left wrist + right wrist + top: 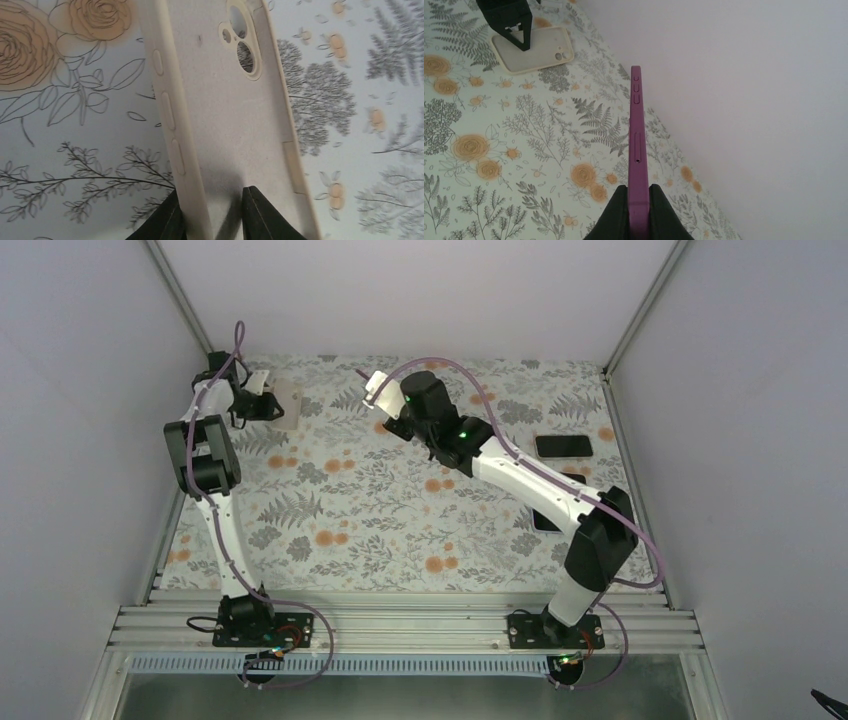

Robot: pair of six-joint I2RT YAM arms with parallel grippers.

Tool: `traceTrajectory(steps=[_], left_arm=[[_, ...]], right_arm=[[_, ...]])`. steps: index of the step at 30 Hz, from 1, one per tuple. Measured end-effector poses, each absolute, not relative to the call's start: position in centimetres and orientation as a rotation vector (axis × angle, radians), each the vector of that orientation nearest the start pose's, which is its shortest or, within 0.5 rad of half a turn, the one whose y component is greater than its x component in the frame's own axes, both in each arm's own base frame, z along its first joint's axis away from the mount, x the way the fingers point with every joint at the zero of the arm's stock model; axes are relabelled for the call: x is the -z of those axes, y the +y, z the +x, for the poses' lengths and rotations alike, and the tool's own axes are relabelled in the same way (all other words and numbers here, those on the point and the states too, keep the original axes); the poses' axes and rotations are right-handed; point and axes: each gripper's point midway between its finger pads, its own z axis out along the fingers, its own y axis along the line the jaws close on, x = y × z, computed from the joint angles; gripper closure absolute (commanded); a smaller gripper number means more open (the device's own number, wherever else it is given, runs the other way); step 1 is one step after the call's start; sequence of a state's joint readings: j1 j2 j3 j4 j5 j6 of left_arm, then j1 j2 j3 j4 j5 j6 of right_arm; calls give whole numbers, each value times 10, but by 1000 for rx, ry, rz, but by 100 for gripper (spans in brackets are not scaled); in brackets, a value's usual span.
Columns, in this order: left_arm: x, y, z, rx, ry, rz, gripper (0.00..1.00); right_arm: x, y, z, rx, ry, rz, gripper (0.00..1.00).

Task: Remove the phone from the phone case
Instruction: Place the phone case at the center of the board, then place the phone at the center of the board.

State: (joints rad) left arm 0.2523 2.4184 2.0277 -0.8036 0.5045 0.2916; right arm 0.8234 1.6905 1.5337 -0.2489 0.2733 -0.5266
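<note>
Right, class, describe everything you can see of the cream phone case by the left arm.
The phone case is cream, matte and soft-looking, perhaps silicone. It is empty, open side up, showing its inner floor, a camera cutout and moulded side buttons. It lies flat on the floral cloth at the far left. The left gripper straddles one side wall, the inner finger slightly off it.

Phone case (531, 50) left of phone (636, 150); second phone (563, 446) far right.
</note>
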Motion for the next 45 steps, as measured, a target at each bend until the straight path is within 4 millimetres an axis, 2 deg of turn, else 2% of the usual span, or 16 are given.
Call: traceTrajectory(steps=[6, 9, 12, 14, 17, 21, 24, 26, 28, 30, 37, 40, 45], left_arm=[[-28, 73, 557, 363, 2642, 153, 41], [-29, 79, 561, 302, 2641, 143, 33], [-36, 83, 560, 270, 2639, 121, 24], [-50, 80, 556, 276, 2624, 107, 19], [-100, 72, 549, 319, 2541, 91, 16], [-220, 46, 538, 434, 2298, 96, 14], [-308, 21, 517, 553, 2097, 141, 13], [-344, 2, 500, 651, 2006, 169, 12], [-363, -14, 484, 764, 1951, 183, 12], [-367, -29, 472, 881, 1929, 180, 12], [-351, -86, 449, 1216, 1952, 157, 13], [-358, -110, 435, 1312, 1938, 159, 12], [-375, -133, 417, 1406, 1904, 122, 11]], right_arm=[[-292, 356, 392, 76, 1657, -1100, 96], [-296, 356, 392, 71, 1651, -1093, 96], [-297, 357, 392, 66, 1649, -1091, 96], [-297, 357, 393, 66, 1648, -1091, 96], [-300, 358, 394, 70, 1635, -1087, 96], [-310, 359, 396, 88, 1600, -1074, 96], [-322, 360, 398, 117, 1565, -1056, 96], [-331, 362, 399, 136, 1536, -1040, 96], [-339, 363, 399, 153, 1510, -1026, 96], [-347, 365, 398, 175, 1481, -1013, 96], [-371, 374, 393, 252, 1394, -956, 96], [-379, 378, 390, 284, 1355, -933, 96], [-385, 383, 385, 319, 1319, -917, 96]])
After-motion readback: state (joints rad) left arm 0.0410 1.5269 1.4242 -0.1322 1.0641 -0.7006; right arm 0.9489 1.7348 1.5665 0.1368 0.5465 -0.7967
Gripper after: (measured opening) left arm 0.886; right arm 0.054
